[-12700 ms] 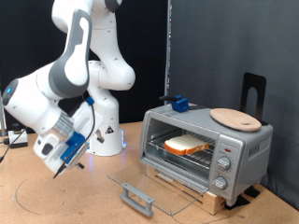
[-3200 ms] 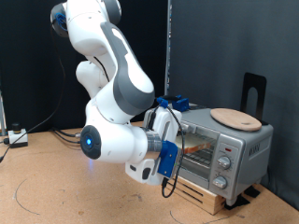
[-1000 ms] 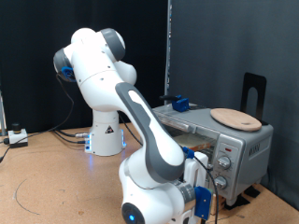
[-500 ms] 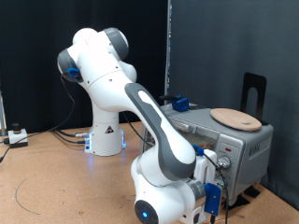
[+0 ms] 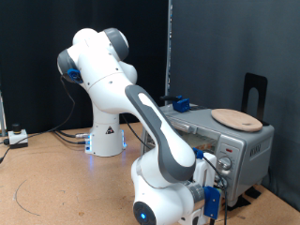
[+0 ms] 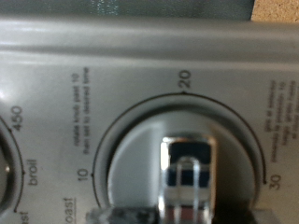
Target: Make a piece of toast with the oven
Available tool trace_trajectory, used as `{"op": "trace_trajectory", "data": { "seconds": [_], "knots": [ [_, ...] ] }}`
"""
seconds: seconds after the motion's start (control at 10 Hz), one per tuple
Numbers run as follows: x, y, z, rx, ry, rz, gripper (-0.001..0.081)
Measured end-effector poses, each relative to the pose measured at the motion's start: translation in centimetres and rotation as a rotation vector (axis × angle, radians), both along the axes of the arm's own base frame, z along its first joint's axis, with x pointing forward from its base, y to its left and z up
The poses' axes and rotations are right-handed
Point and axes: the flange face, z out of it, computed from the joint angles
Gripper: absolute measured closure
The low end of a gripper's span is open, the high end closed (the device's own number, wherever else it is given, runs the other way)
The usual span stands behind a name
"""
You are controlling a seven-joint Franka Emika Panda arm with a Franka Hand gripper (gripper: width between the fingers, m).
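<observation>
The silver-grey oven (image 5: pixel 242 141) stands on a wooden slatted base at the exterior view's right. My arm bends low in front of it and hides most of the glass door. The piece of toast is partly hidden behind the arm. My gripper (image 5: pixel 220 170) is right at the round knobs on the oven's right panel. The wrist view is filled by a chrome timer knob (image 6: pixel 191 177) with dial marks 10, 20 and 30 around it, very close. The fingers do not show clearly in either view.
A round tan wooden board (image 5: pixel 234 118) lies on the oven's top, with a small blue object (image 5: pixel 180 105) at its back left corner. A black stand (image 5: pixel 255 93) rises behind the oven. The wooden base (image 5: pixel 247 195) sticks out below. Cables lie at the left (image 5: pixel 17 138).
The arm swung from the exterior view's left to the front of the oven. The open door with the toast on the rack no longer shows. In the last half second the hand barely moved.
</observation>
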Motion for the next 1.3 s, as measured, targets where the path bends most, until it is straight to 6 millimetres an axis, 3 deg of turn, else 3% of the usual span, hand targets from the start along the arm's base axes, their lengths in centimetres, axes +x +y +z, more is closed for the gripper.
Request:
{"op": "trace_trajectory", "data": {
  "seconds": [0.1, 0.4, 1.1, 1.3],
  "knots": [
    [-0.01, -0.01, -0.01, 0.0, 0.002, -0.001, 0.071],
    [0.0, -0.03, -0.02, 0.002, -0.008, -0.001, 0.071],
    [-0.3, -0.08, 0.34, 0.113, -0.524, 0.034, 0.071],
    [-0.24, -0.07, 0.38, 0.127, -0.589, 0.05, 0.071]
  ]
}}
